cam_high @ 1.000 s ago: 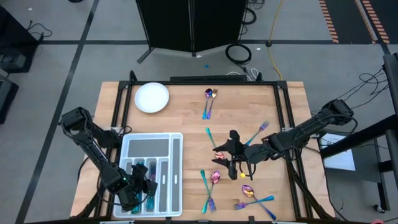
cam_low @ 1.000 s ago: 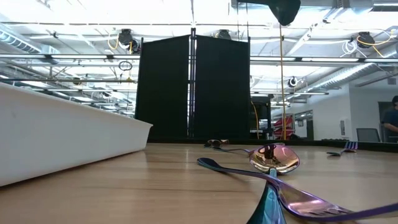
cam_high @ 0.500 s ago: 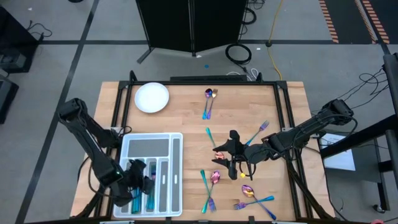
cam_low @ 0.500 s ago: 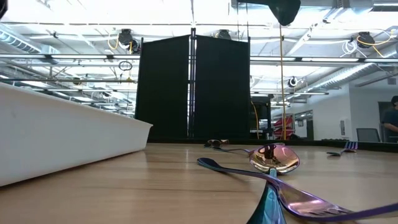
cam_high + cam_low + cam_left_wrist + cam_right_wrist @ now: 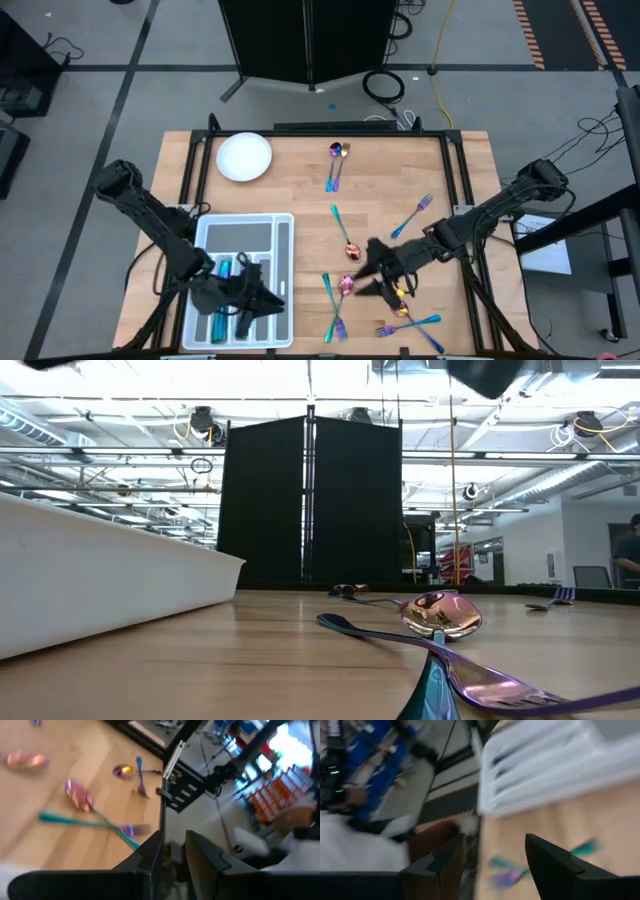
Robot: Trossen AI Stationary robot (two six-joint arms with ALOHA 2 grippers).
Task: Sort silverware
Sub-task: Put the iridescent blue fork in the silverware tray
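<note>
Iridescent silverware lies scattered on the wooden table: a spoon and fork [image 5: 336,165] near the far edge, a fork [image 5: 412,215], a teal-handled piece [image 5: 341,229], a group [image 5: 335,300] and another group [image 5: 409,317] near the near edge. Some teal pieces [image 5: 222,268] lie in the white compartment tray [image 5: 283,240]. My left gripper [image 5: 268,300] hovers over the tray's near right part, its fingers slightly apart [image 5: 174,852] and nothing between them. My right gripper [image 5: 366,272] is open [image 5: 495,865] just right of the pink spoon [image 5: 347,285], pointing toward the table's left.
A white round plate [image 5: 244,157] sits at the far left corner of the table. In the low view the tray's wall [image 5: 100,580] stands on the left and a spoon [image 5: 440,615] lies ahead. Bare wood lies between the tray and the silverware groups.
My left gripper has swung from the tray's near left part toward the table's right, and now points right over the tray's near right part. My right gripper has moved toward the near edge and now sits beside the pink spoon. No silverware has moved.
</note>
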